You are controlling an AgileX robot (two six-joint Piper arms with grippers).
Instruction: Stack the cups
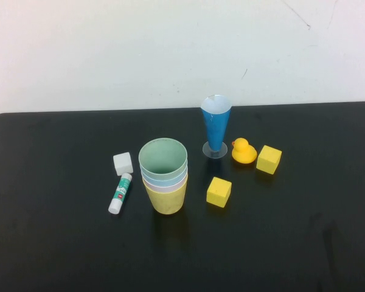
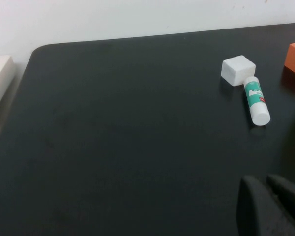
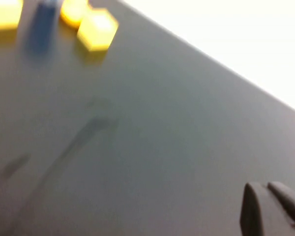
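You see the cups nested into a single upright stack near the centre of the matte black table: smooth, tapered plastic tumblers, the yellow one outermost at the base, pink and light blue rims showing above it, and the pale green one innermost on top. Left of the stack lies a cylindrical glue stick with a white cap and green label, and just beyond its far end sits a small white block with rounded edges. To the right and farther back stands a tall narrow blue cone glass on a clear round foot. A glossy yellow rubber duck sits just right of that foot, with one yellow cube right of the duck and another yellow cube nearer, right of the stack. The left gripper hovers over bare table at the near left, its dark fingers close together and holding nothing. The right gripper hovers over bare table to the right, also pinched nearly closed and empty.
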